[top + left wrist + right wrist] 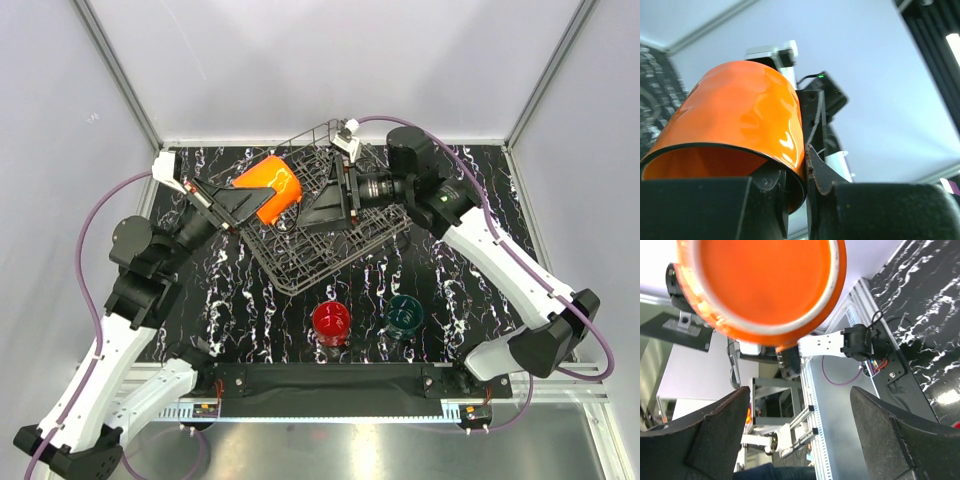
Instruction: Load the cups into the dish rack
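The orange cup [268, 188] hangs in the air on its side over the left corner of the wire dish rack [345, 245]. My left gripper [243, 205] is shut on its rim, one finger inside and one outside, as the left wrist view shows [797, 167] with the cup [740, 120] filling it. My right gripper [318, 208] is open and empty over the rack, pointing at the cup. In the right wrist view [800, 412] the cup's base [760, 285] is above the spread fingers. The red cup [331, 320] and the teal cup [405, 313] stand on the table near the front. No clear cups show.
The rack stands turned like a diamond at the back middle of the black marbled table [240, 300]. White walls and metal frame posts close in the back and sides. The arms' base bar [330, 380] runs along the near edge.
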Controlling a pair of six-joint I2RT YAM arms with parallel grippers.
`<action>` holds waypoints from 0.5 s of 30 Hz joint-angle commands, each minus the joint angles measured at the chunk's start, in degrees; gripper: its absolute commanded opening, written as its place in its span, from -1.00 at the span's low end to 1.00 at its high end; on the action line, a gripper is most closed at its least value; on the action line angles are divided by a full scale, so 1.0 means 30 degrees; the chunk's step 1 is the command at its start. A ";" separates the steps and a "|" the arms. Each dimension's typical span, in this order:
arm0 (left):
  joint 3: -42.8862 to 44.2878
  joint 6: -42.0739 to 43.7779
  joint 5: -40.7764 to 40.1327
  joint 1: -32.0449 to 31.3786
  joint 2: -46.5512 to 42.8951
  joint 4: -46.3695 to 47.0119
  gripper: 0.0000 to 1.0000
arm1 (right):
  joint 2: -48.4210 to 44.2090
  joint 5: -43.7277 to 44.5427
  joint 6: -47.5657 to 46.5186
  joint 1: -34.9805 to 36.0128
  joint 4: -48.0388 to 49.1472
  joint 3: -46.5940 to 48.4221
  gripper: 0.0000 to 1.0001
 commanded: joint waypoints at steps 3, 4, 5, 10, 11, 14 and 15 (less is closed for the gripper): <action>0.0515 -0.2686 0.1731 0.0039 0.0525 0.5323 -1.00 | 0.0090 -0.0911 0.0185 0.0554 0.2483 0.0879 0.70; 0.0486 -0.2744 0.1790 0.0039 0.0583 0.5352 -1.00 | 0.0207 -0.0969 0.0244 0.0583 0.2572 0.0850 0.65; 0.0399 -0.2861 0.1878 0.0039 0.0613 0.5410 -1.00 | 0.0266 -0.0999 0.0302 0.0642 0.2747 0.0850 0.63; 0.0047 -0.3564 0.2025 0.0039 0.0672 0.6348 -1.00 | 0.0704 -0.0853 0.0595 0.0964 0.3363 0.0996 0.44; 0.0046 -0.3623 0.2257 0.0039 0.0730 0.6348 -1.00 | 0.0764 -0.0794 0.0625 0.1022 0.3451 0.1026 0.33; 0.0046 -0.3565 0.2552 0.0010 0.0789 0.6319 -1.00 | 0.0940 -0.0619 0.1180 0.1081 0.4095 0.1084 0.13; -0.0012 -0.3565 0.2553 -0.0019 0.0760 0.6348 -1.00 | 0.0969 -0.0560 0.1298 0.1111 0.4299 0.1027 0.09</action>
